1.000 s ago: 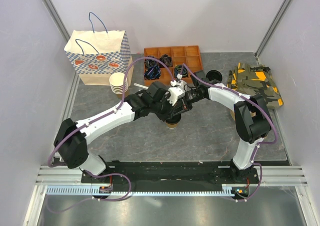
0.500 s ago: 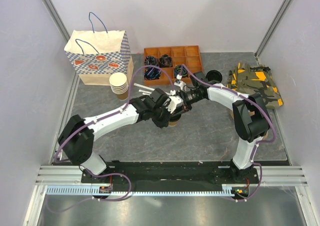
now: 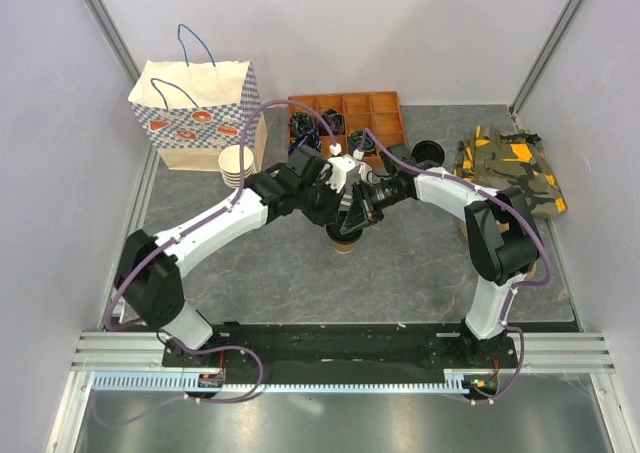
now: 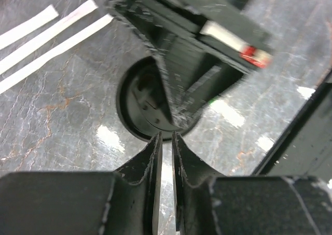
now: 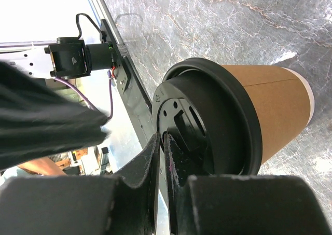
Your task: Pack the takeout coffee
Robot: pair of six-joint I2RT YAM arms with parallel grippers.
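Observation:
The takeout coffee (image 3: 346,241) stands upright mid-table, a kraft paper cup (image 5: 275,110) under a round black lid (image 5: 207,121). My right gripper (image 5: 162,136) reaches in from the right. Its jaws are pinched on the lid's rim, one finger outside it and one on top. My left gripper (image 4: 166,135) hovers just above and beside the lid (image 4: 137,102). Its jaws stand a narrow slit apart with only table showing between them. In the top view both wrists hide most of the cup.
A patterned paper bag (image 3: 195,113) stands at the back left, with a stack of lidless cups (image 3: 237,165) in front of it. An orange compartment tray (image 3: 385,113), a loose black lid (image 3: 428,153) and a camouflage bundle (image 3: 510,168) lie to the right. White strips (image 4: 52,35) lie near the cup.
My left gripper has pulled up and back from the lid toward the far side, and its jaws have parted slightly. The right gripper and the cup stayed put.

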